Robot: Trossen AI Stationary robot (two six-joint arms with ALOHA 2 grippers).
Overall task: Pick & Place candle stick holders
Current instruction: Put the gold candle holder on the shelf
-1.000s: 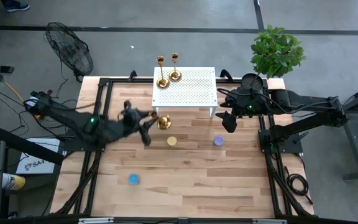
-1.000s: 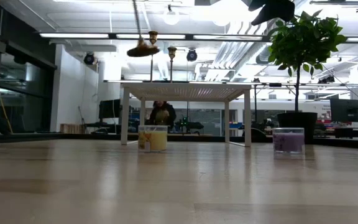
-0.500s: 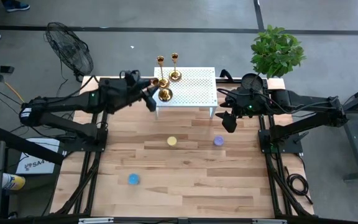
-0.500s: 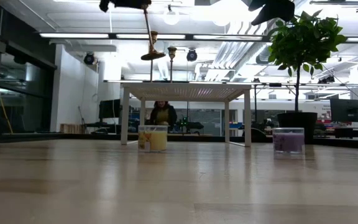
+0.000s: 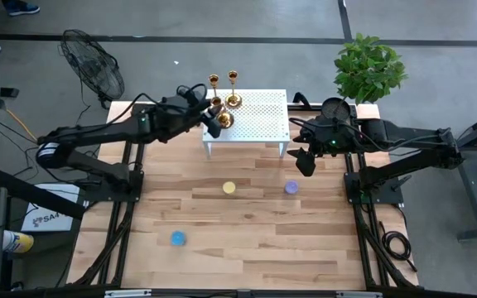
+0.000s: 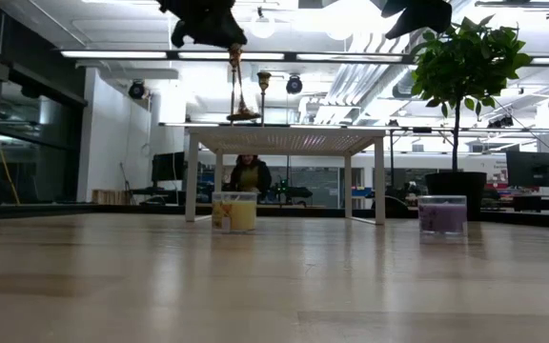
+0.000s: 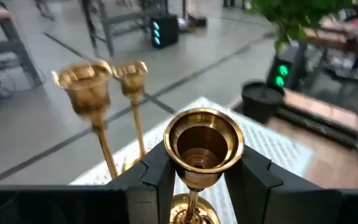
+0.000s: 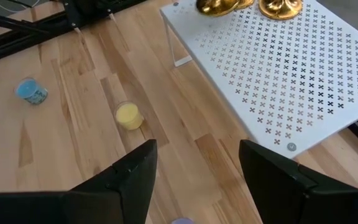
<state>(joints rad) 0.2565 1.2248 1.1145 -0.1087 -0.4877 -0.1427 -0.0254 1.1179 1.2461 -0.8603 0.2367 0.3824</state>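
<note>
- Left gripper [image 7: 194,180] fingers clamp the held candle stick holder [image 7: 202,144] by its stem above the white rack [image 5: 259,116]; it could knock its two neighbours [image 5: 224,89] at twelve o'clock.
- Right gripper [image 8: 194,171] waits, fingers apart.

I see a grey concrete floor [image 5: 437,33] around the wooden table [image 5: 247,240], crossed by a dark line beyond the table's far edge. A black floor fan [image 5: 93,62] stands off the table's far left corner, and a leafy potted plant [image 5: 369,66] off its far right corner. Looking level across the table, long ceiling strip lights [image 6: 122,54] and exposed pipes run overhead, a white wall [image 6: 127,143] stands left of the plant, and a person [image 6: 247,175] sits far back.
</note>
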